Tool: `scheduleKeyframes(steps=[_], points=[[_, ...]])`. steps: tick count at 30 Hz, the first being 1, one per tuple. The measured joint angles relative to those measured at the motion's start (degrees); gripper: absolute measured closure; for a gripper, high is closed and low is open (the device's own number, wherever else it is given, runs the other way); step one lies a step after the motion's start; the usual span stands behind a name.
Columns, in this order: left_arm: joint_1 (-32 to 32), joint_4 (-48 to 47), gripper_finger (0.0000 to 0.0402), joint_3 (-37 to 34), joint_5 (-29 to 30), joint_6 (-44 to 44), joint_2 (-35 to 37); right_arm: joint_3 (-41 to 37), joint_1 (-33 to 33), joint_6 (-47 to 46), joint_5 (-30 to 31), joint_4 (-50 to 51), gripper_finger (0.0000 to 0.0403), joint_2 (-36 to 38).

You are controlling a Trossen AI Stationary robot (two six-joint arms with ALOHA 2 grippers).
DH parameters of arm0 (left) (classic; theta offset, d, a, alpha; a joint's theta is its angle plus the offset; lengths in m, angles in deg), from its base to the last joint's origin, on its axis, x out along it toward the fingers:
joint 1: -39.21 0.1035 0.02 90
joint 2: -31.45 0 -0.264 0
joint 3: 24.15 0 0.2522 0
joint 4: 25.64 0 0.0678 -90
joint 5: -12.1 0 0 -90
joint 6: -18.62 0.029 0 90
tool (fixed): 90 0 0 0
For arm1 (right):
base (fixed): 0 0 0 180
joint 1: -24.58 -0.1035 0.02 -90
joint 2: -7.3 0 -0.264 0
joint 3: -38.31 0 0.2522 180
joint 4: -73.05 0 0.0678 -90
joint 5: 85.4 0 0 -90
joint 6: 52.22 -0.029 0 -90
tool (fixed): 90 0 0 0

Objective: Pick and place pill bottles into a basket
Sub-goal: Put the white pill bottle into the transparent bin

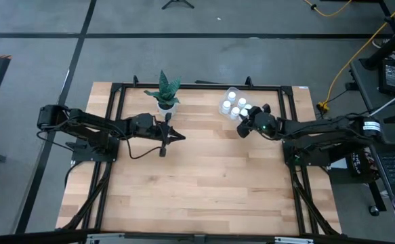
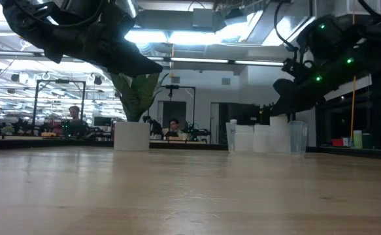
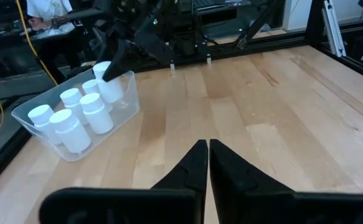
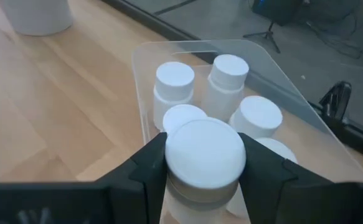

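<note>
The right end effector pinches one small white cylindrical pill bottle with a white cap between its two dark fingers and holds it over the near edge of the shallow clear plastic basket with rounded corners. In the high view this right end effector sits just beside the basket, on the side facing the middle of the counter. Inside the basket stand five more white-capped pill bottles, close together and upright; the left wrist view shows them in a cluster, with the held bottle raised at the basket's far side. No label or writing can be read on any bottle or on the basket, and no brand mark is legible on the arms.

The left end effector has its fingers pressed together with nothing between them, and it hovers above the bare light wooden counter, well apart from the basket. In the high view the left end effector lies near the white pot with a green plant, which stands beside the basket along the same far edge of the counter.

In the low view the basket and its bottles stand to one side of the white pot, and people sit at desks in the room behind
</note>
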Motion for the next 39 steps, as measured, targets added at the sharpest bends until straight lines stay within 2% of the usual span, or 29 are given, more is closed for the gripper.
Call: scheduleKeyframes(steps=[4,12,39], points=[[0.0,0.0,0.0394,0.0,0.0,-0.1,0.0,0.0,0.1,1.1,0.5,-3.1,0.0248,-3.2],[0.0,0.0,0.0397,0.0,0.0,-0.1,0.0,0.0,1.2,-0.9,0.5,-3.0,0.0248,-5.9],[0.0,0.0,0.0395,0.0,0.0,-0.2,0.0,-2.4,1.7,-3.9,0.7,-5.4,0.0244,-5.9]])
